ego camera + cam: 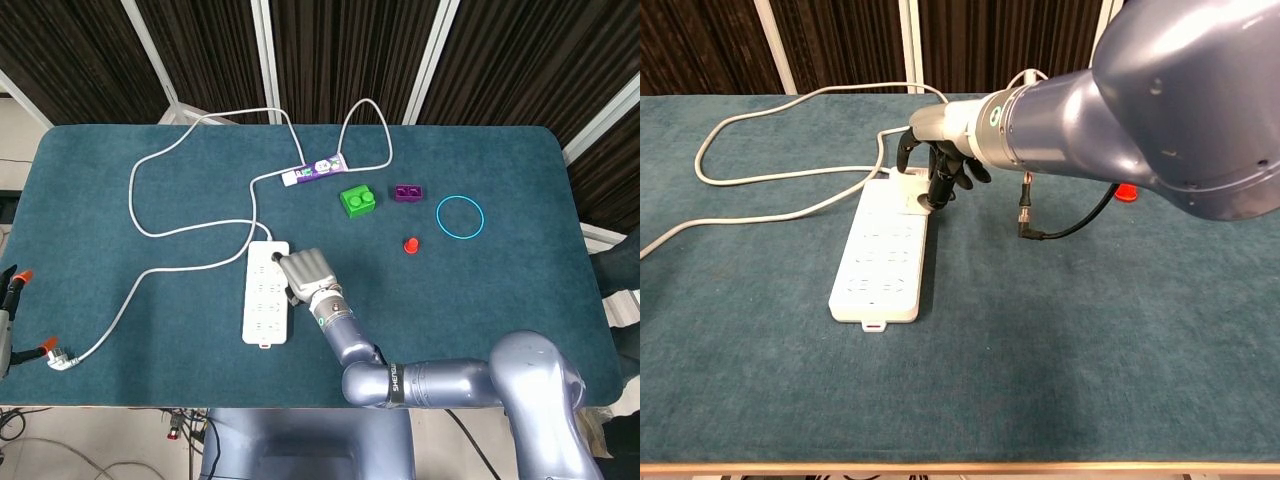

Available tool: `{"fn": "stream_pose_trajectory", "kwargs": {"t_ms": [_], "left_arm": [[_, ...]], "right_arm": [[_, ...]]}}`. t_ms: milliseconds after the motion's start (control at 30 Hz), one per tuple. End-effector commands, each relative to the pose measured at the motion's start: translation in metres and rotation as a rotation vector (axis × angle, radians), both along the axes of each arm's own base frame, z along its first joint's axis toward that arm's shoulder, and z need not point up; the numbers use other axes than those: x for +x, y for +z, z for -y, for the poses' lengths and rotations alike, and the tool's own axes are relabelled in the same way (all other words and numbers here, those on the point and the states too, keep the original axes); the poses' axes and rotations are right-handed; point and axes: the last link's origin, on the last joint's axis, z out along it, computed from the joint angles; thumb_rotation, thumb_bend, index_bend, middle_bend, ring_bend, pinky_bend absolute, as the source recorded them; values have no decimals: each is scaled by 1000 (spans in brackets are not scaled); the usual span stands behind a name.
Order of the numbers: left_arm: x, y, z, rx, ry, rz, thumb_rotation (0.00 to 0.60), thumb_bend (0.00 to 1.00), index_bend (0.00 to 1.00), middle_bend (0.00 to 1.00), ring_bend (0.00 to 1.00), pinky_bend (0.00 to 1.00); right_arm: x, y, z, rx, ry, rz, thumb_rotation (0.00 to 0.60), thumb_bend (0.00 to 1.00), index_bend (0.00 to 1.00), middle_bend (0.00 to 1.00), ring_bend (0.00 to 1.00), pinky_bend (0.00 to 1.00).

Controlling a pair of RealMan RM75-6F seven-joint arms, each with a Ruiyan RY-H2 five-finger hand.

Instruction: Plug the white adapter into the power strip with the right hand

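The right robot hand (936,172) is positioned over the far end of the power strip (267,293), which lies toward the left-centre of the tabletop (500,300), nearer the near edge than the far edge; its long axis runs roughly from near edge to far edge. In the chest view the fingers (937,190) are curled downward and their tips sit at or just above the strip's far sockets; a small white block, judged to be the white adapter (913,178), shows at the strip's far end, partly hidden beneath the robot hand. Whether the fingers actually grip the adapter, or merely press on it, cannot be told from either view. The left robot hand is visible at the left edge of the head view.

Step in hand, as a judgement: the insertion phase; the adapter appears to be at the socket, seating not confirmed.

Next move, as a judgement: a straight downward press along the socket axis, with the prongs aligned to the slots; the strip is light and unrestrained, so any sideways load may slide it; release only after the adapter body sits flush.

The white cable (180,232) loops toward the far-left corner; a green block (357,201) lies well clear toward the far edge.
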Motion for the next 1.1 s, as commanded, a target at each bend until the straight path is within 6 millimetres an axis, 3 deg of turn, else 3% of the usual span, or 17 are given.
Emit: {"fn": "stream_pose_trajectory", "kwargs": {"t_ms": [33, 167, 767, 1100], "left_arm": [[0, 0, 0, 2, 0, 1, 600, 102, 131, 0, 0, 0], [0, 1, 0, 5, 0, 2, 600, 102, 131, 0, 0, 0], [-1, 2, 0, 8, 2, 1, 600, 101, 131, 0, 0, 0], [-1, 2, 0, 9, 3, 1, 600, 102, 130, 0, 0, 0]], "right_arm": [[0, -1, -1, 3, 3, 0, 600, 545, 306, 747, 759, 784], [0, -3, -2, 6, 6, -2, 600, 545, 385, 747, 759, 784], [-2, -9, -5, 17, 12, -24, 600, 546, 553, 748, 762, 784], [-5, -12, -5, 16, 10, -34, 600, 545, 597, 755, 770, 784]]}}
